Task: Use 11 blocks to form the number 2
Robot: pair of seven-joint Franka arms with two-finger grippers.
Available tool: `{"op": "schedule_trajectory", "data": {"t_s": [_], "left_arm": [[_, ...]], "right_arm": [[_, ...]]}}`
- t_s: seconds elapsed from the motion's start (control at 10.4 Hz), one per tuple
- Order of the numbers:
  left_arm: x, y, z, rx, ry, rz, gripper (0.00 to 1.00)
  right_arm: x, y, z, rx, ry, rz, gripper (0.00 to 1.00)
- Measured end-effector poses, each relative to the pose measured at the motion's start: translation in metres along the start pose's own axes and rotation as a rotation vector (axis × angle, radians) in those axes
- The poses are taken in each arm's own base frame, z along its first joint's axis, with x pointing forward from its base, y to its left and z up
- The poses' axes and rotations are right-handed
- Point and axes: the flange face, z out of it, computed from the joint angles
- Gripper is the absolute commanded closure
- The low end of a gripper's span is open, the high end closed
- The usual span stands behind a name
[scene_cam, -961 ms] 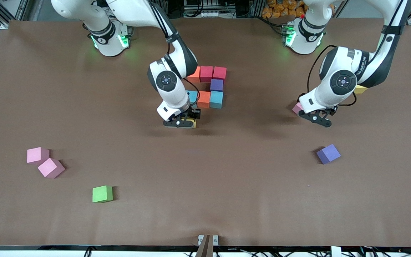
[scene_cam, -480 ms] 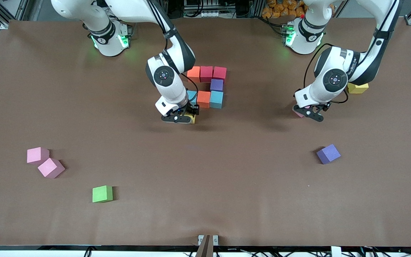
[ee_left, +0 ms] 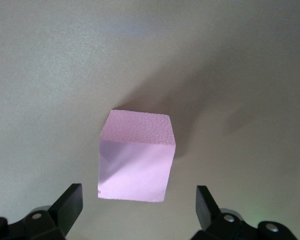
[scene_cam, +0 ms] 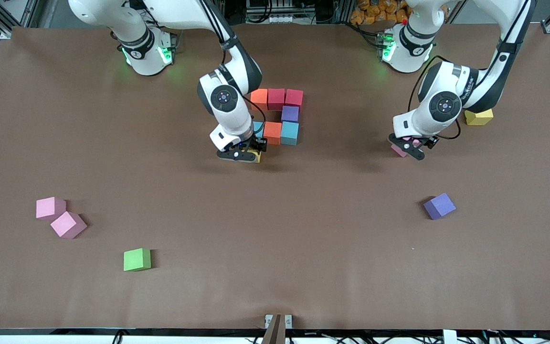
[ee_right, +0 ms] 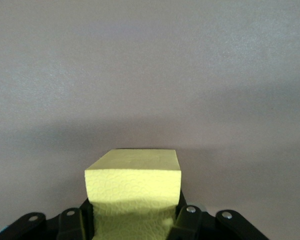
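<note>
Right gripper (scene_cam: 246, 154) clamped on yellow block (ee_right: 135, 187), just by partial number 2 (scene_cam: 280, 114) mid-table, left gripper (scene_cam: 411, 147) jaws wide, still above pink block (ee_left: 136, 156), loose blocks (scene_cam: 137, 260) scattered nearer camera.

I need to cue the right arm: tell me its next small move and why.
Probably lower the last bit and open. The right gripper is shut on a yellow block, just nearer the camera than the light blue block ending the middle row of the unfinished number 2, where the joining cube goes. The left gripper is open over a pink block.
</note>
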Motion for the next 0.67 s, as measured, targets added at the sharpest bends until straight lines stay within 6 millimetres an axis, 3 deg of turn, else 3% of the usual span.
{"op": "schedule_trajectory", "data": {"t_s": [0.48,0.67], "left_arm": [[0.007,0.002,0.004,0.087,0.021,0.113,0.00],[0.009,0.008,0.015,0.077,0.042,0.127,0.00]], "right_arm": [[-0.008,-0.006,0.001,-0.007,0.004,0.004,0.65],[-0.010,-0.006,0.002,-0.009,0.003,0.001,0.65]]}}
